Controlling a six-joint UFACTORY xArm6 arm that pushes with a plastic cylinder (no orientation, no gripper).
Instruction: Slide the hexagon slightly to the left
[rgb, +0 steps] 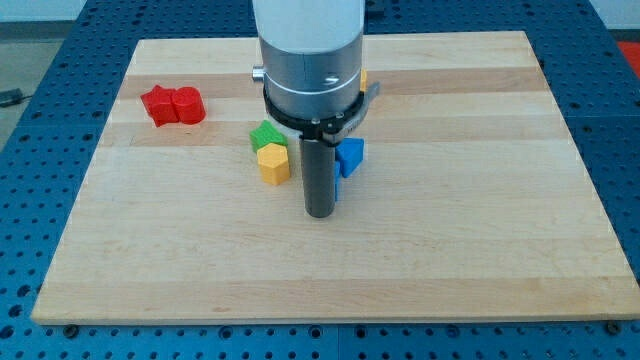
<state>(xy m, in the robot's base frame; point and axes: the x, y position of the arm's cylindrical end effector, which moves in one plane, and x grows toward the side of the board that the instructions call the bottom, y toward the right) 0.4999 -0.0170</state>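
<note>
A yellow hexagon block (273, 164) lies near the board's middle, touching a green block (267, 135) just above it. My tip (319, 213) rests on the board a short way to the right of and below the yellow hexagon, not touching it. A blue block (350, 156) sits right beside the rod on its right, partly hidden by it; another blue piece shows at the rod's right edge lower down.
A red star-like block (158, 105) and a red round block (188, 105) sit together at the upper left. A small orange-yellow piece (364, 77) peeks out behind the arm's body. The wooden board (480, 250) lies on a blue perforated table.
</note>
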